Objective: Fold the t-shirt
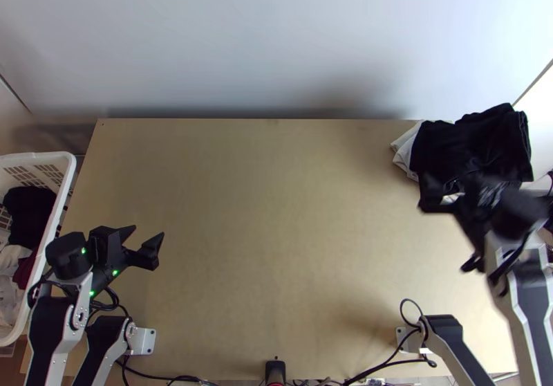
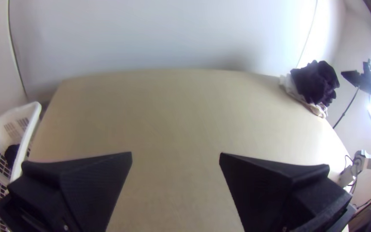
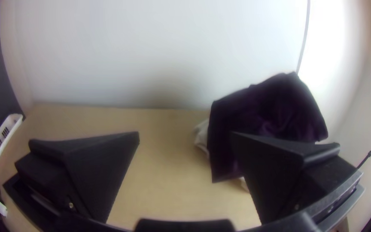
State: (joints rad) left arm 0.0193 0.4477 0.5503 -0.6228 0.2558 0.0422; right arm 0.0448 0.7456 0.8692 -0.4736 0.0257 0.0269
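Dark folded cloth (image 1: 470,144) lies in a pile on top of white cloth (image 1: 406,152) at the table's far right corner. My left gripper (image 1: 146,239) is over the table's left side, well away from the pile; in the left wrist view the left gripper (image 2: 176,159) is open and holds nothing. My right gripper (image 1: 446,237) is at the near edge of the pile, blurred in the top view. In the right wrist view the right gripper (image 3: 185,139) stands open, one finger overlapping the dark cloth (image 3: 263,116) in the picture; whether it touches is unclear.
A white basket (image 1: 66,178) with dark, white and red clothes stands beyond the table's left edge. Bare wooden table (image 1: 269,234) stretches between the two arms. A pale wall (image 1: 263,40) rises behind the far edge. Cables run along the near edge.
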